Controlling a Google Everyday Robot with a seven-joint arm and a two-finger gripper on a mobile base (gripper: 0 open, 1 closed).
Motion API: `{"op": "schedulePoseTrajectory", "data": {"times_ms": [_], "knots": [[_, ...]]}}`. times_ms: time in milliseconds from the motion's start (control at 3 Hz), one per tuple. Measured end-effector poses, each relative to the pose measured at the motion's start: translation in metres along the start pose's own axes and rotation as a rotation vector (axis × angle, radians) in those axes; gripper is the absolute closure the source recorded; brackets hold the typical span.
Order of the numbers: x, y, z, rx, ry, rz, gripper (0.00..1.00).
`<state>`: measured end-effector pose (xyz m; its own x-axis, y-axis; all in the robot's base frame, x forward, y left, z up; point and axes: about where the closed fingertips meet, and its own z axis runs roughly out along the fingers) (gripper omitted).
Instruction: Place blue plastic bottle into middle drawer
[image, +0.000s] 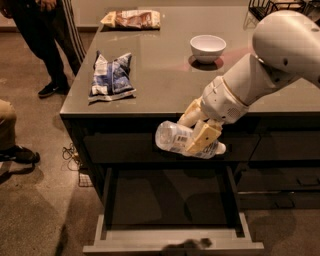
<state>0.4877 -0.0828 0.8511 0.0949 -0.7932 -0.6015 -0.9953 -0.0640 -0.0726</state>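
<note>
The blue plastic bottle (175, 139) is a clear bottle with a pale label and barcode, lying sideways in my gripper (198, 129). The gripper's tan fingers (202, 137) are shut around its middle. The gripper holds the bottle in front of the counter's edge, above the open middle drawer (170, 202). The drawer is pulled out, with a flat dark bottom, grey side rails and a plain grey front panel (172, 247). My white arm (270, 55) reaches in from the upper right.
On the counter (165, 85) lie a blue-white snack bag (112, 75), a white bowl (207, 48) and another snack bag (132, 19) at the back. A person (42, 40) stands at the left. A cable (70, 152) lies on the floor.
</note>
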Motion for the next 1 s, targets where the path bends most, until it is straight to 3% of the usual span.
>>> {"op": "schedulePoseTrajectory", "data": {"times_ms": [333,667,1000], "knots": [[0.000,0.000,0.000,0.000,0.000,0.000,1.00],[0.011,0.001,0.022,0.006,0.002,0.033,1.00],[0.039,0.005,0.067,0.032,0.002,0.117,1.00]]}}
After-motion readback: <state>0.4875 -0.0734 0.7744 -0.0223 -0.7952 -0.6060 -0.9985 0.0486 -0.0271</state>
